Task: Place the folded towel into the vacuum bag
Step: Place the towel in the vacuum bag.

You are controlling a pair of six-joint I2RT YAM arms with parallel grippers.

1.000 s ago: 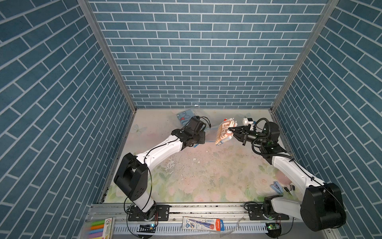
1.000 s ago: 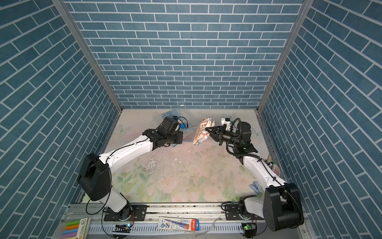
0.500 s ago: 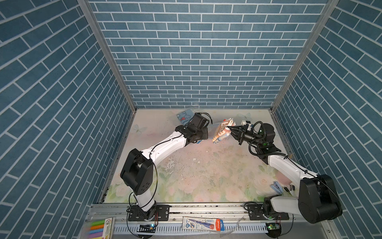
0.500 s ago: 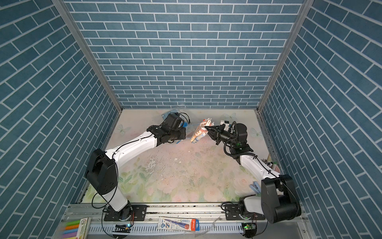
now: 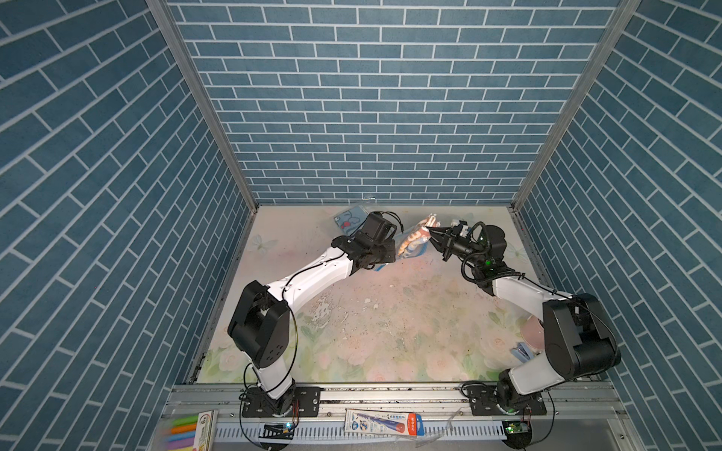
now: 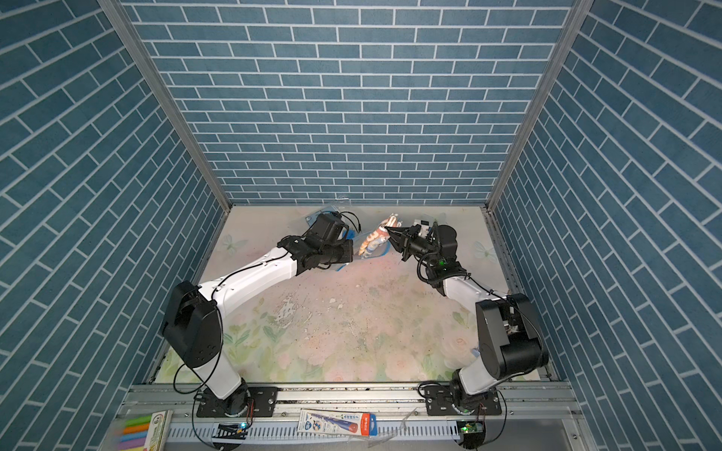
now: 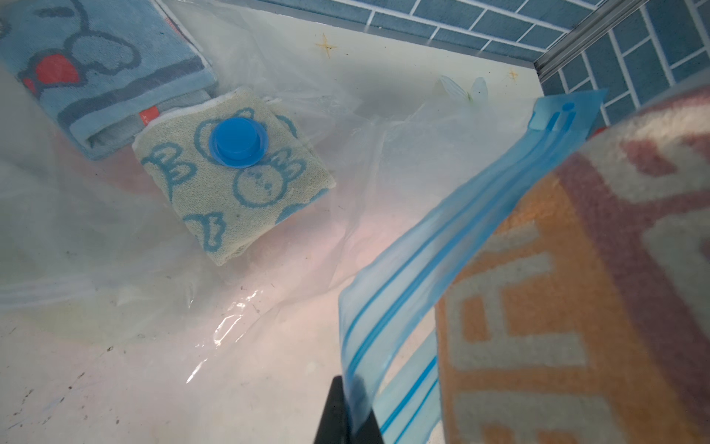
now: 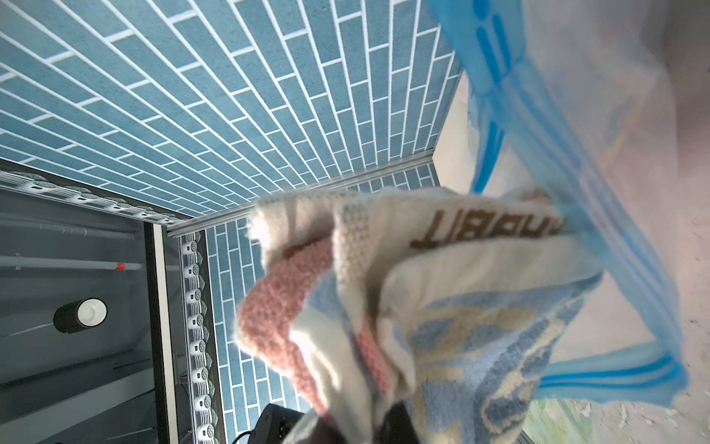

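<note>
My right gripper (image 8: 369, 423) is shut on the folded towel (image 8: 422, 288), which is cream with pink, orange and blue patterns. It holds the towel off the table near the back (image 5: 414, 240) (image 6: 373, 242). The vacuum bag (image 7: 269, 269) is clear plastic with a round blue valve cap (image 7: 238, 142). My left gripper (image 7: 351, 415) is shut on its blue zip strip (image 7: 442, 250) and holds that edge lifted. The towel's far end (image 7: 576, 307) lies against the raised strip at the bag's mouth. In both top views the left wrist (image 5: 375, 238) hides its own jaws.
Two folded towels lie inside the bag: a blue one (image 7: 96, 65) (image 5: 349, 220) and a pale one with blue drawings (image 7: 230, 184). A pink disc (image 5: 531, 332) and a blue clip (image 5: 521, 353) sit at the front right. Brick walls close in three sides.
The right arm has carried the towel toward the back and left, up to the bag's mouth. The left gripper has moved slightly back with the bag's edge in it.
</note>
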